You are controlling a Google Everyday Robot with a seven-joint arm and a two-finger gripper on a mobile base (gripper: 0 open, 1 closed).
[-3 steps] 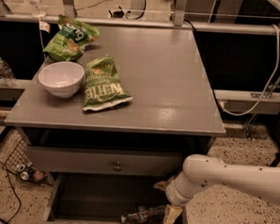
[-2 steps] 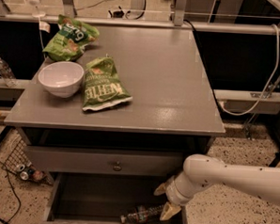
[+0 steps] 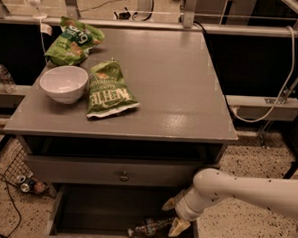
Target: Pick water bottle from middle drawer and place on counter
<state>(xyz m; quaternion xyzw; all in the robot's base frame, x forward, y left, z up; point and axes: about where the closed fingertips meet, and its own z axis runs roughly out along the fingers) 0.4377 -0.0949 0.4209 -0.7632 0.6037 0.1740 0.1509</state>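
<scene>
The water bottle lies on its side on the dark floor of the open middle drawer, near the front right corner, cap end to the left. My gripper reaches in from the right on a white arm. Its pale fingers are spread apart at the bottle's right end, one above it and one beside it. I cannot tell if they touch the bottle. The grey counter lies above, over a closed drawer front with a round knob.
On the counter's left part stand a white bowl and two green chip bags. Another clear bottle stands on a ledge at far left. Cans lie on the floor at left. A cable hangs at right.
My gripper has shifted slightly down over the bottle's right end. The bottle has not moved.
</scene>
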